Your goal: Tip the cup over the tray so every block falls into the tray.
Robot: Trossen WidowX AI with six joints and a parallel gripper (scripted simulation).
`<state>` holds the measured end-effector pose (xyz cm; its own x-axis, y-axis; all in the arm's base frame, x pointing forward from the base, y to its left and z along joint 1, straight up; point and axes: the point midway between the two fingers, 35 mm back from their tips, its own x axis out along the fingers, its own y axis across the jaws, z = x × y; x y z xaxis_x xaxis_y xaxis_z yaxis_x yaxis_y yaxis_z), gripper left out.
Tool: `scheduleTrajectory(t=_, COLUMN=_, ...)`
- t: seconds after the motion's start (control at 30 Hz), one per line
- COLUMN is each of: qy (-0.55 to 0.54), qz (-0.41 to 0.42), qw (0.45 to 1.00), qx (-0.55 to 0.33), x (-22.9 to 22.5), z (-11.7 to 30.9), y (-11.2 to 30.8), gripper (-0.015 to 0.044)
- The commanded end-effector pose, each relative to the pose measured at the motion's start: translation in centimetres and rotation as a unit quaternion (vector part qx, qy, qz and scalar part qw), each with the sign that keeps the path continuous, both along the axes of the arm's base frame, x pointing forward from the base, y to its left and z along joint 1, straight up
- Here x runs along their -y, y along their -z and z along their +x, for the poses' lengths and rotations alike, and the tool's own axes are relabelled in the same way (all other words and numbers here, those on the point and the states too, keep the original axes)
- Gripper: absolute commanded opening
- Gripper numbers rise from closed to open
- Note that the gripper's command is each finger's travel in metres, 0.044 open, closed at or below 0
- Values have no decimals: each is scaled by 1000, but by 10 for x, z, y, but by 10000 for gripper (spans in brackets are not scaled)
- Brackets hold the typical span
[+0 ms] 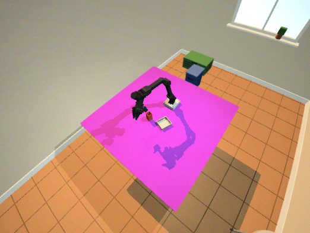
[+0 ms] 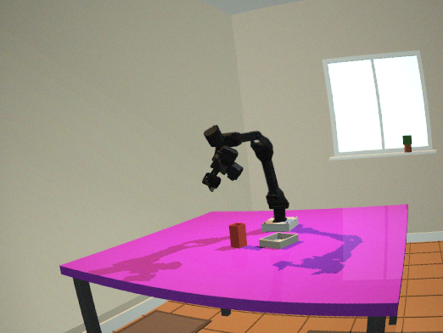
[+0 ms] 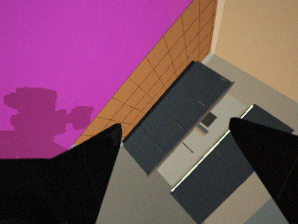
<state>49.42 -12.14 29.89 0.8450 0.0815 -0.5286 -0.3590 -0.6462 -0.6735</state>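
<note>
The end effector (image 1: 136, 115) (image 2: 211, 183) (image 3: 174, 125) is held in the air, its fingers spread wide apart with nothing gripped. The red cup (image 1: 149, 116) (image 2: 238, 235) is seen below and to one side of it — upright on the surface (image 1: 160, 181) (image 2: 238, 280) (image 3: 90, 55), long axis vertical, mouth up — near the tray (image 1: 164, 123) (image 2: 278, 240).

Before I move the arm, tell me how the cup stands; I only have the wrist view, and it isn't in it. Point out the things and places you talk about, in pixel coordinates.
Observer: The red cup (image 1: 149, 116) (image 2: 238, 236) stands upright on the table (image 1: 184, 166) (image 2: 212, 276) (image 3: 100, 45).
Operator: Give me the tray's place relative to it.
Observer: The tray (image 1: 164, 123) (image 2: 271, 243) sits beside the cup, with a gap between them.
Operator: Now check the gripper's height against the cup's rim.
Observer: In the exterior view, the gripper (image 1: 135, 118) (image 2: 222, 177) (image 3: 174, 125) is well above the rim.
</note>
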Motion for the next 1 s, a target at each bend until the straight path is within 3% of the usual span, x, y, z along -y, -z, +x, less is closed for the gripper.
scheduleTrajectory(t=0.0, qy=56, qz=57, qw=997, qx=1, x=-1, z=-18, y=-2, gripper=440)
scheduleTrajectory(t=0.47, qy=233, qz=254, qw=939, qx=13, x=-4, z=-73, y=13, gripper=440)
scheduleTrajectory(t=0.97, qy=388, qz=455, qw=799, qx=53, x=-9, z=-136, y=47, gripper=440)
